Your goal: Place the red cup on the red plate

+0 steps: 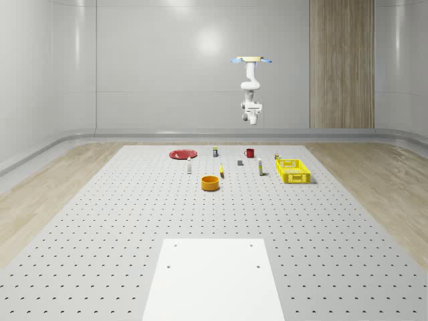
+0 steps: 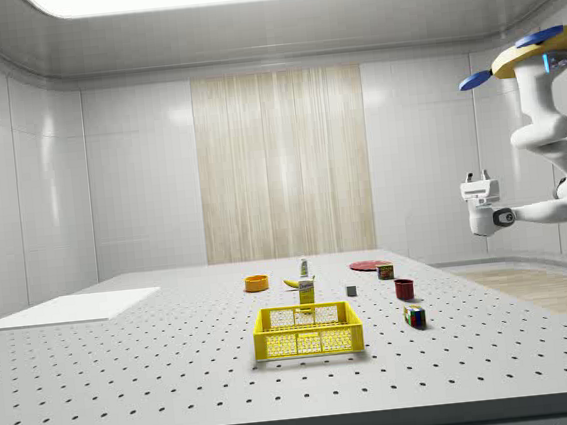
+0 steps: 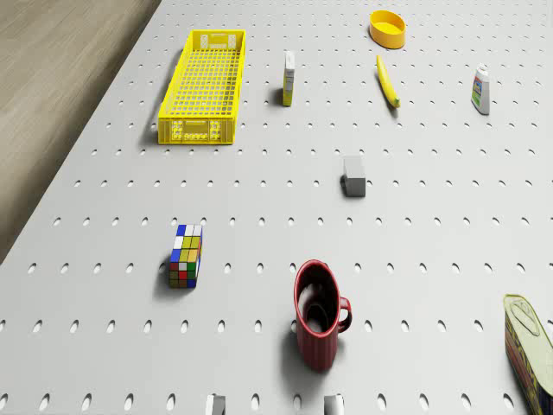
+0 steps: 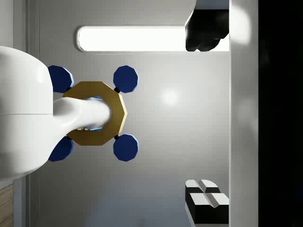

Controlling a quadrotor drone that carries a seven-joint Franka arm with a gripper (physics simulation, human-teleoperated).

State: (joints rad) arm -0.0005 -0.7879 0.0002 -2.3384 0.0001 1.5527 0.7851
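I hover high above the bench's [image 1: 100, 221] far edge, beyond the cup [image 1: 249, 153]. My tool [image 2: 478, 181] points upward, fingers apart, empty. The cup stands upright on the bench, well apart from the plate [image 1: 182, 154].

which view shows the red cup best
The drone view: the red cup is close, upright, with its handle and open mouth plain. The whole-scene view and the side view show it small and far off on the table.
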